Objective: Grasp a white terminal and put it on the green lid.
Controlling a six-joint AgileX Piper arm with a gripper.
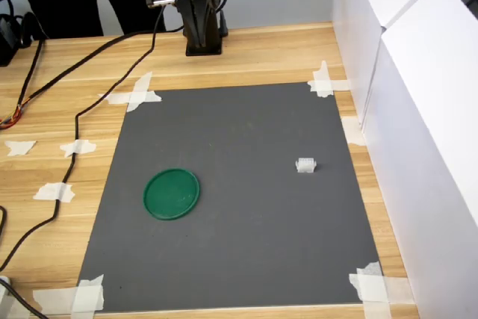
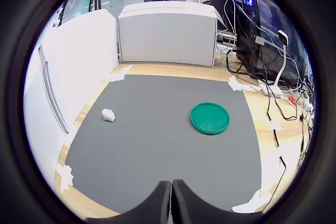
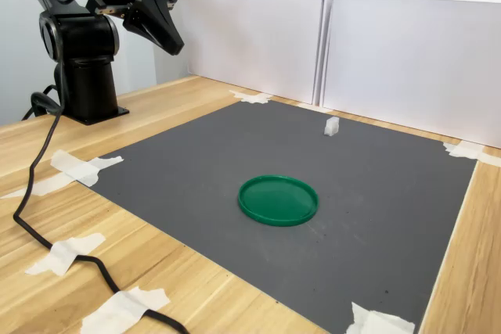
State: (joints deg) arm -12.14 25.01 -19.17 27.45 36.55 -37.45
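Wrist view showing jaws pressed together, well back from the white terminal [image 2: 108,115] lying alone on the gray mat [image 2: 157,145], apart from the green lid [image 2: 210,118]: spreading first, then descending squarely.

Arm folded back at far edge, first exterior view; gripper [image 3: 171,39] raised, angled down, fingers [image 2: 181,203] pressed together, empty.

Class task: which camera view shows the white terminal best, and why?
The first exterior view: the white terminal looks largest there, its ridged top visible. The wrist view and the second exterior view show only a small, plain whitish block.
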